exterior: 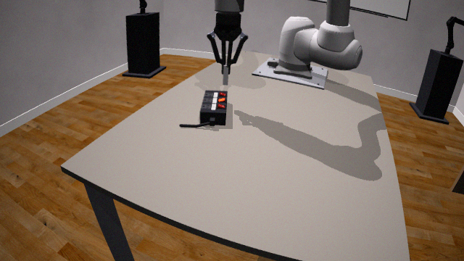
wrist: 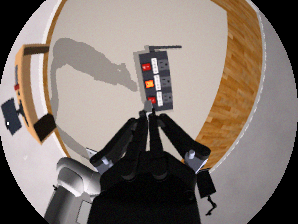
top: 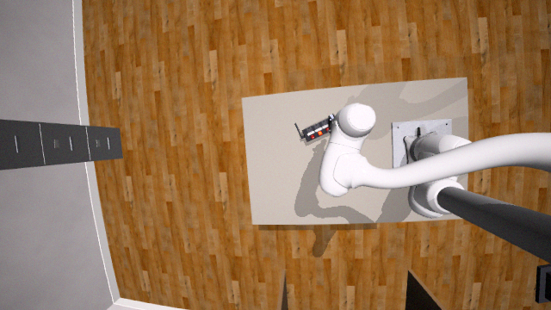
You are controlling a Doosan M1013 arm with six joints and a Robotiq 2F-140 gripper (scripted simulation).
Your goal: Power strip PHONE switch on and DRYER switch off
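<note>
Tool (exterior: 225, 77) closed, empty | above far end of power strip (exterior: 213, 108) | long axis runs away from tool, flat on tabletop (exterior: 254, 152)

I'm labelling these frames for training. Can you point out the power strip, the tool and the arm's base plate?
power strip (exterior: 213, 109): exterior view, its black top face.
tool (exterior: 225, 77): exterior view, tips of its shut fingers.
base plate (exterior: 320, 82): exterior view, free front corner.
</note>
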